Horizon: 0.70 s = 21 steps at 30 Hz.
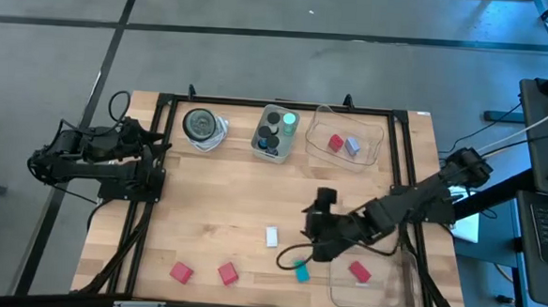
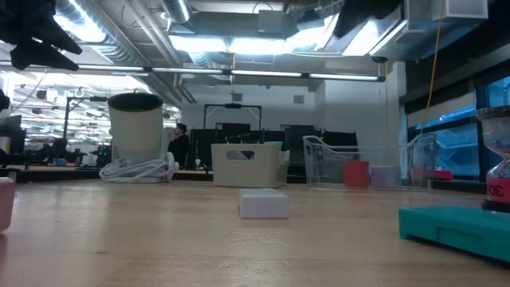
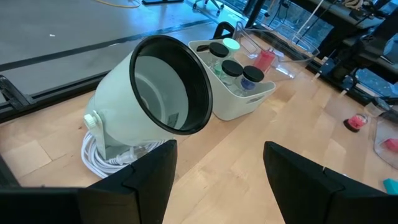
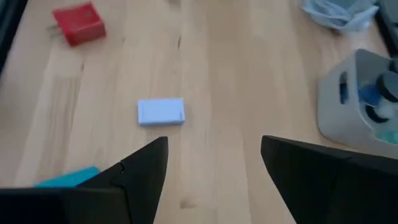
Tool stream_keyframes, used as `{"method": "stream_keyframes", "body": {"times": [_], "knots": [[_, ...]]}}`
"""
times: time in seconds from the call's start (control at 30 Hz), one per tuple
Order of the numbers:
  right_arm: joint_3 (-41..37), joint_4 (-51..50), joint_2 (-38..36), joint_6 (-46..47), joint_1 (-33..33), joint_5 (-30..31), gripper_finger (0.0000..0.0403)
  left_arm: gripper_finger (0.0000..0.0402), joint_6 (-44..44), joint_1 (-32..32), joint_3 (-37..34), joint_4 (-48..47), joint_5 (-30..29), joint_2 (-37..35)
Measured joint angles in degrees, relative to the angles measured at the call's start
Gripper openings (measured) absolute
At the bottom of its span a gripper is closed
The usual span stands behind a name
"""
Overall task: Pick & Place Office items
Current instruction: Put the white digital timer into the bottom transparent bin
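as teal block (image 4: 65, 178) is half cut off, r gripper (image 4: 214, 168) open

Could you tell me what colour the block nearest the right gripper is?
White block, clearest in the high view.

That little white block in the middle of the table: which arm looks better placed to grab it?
The right arm, probably. Its gripper hangs open just beside the white block, while the left gripper waits at the far left edge by the white lamp.
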Motion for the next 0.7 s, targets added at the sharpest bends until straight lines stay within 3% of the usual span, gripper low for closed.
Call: {"method": "stream_keyframes", "body": {"times": [0.1,0.27,0.47,0.7], "knots": [[0.00,2.29,1.35,2.38,-3.90,-3.56,0.0263,0.0237,0.00,-0.02,0.00,0.01,0.02,0.00],[-0.38,2.03,4.13,19.88,-10.16,-12.28,0.0263,0.0237,0.00,-0.02,0.00,0.01,0.05,0.00],[-1.22,4.13,9.55,43.43,-13.72,-16.11,0.0262,0.0237,0.85,-0.02,0.00,0.00,-0.40,0.00],[-1.18,19.74,15.84,51.40,-14.21,-24.73,0.0262,0.0237,3.85,0.00,0.00,0.02,-0.94,0.00]]}}
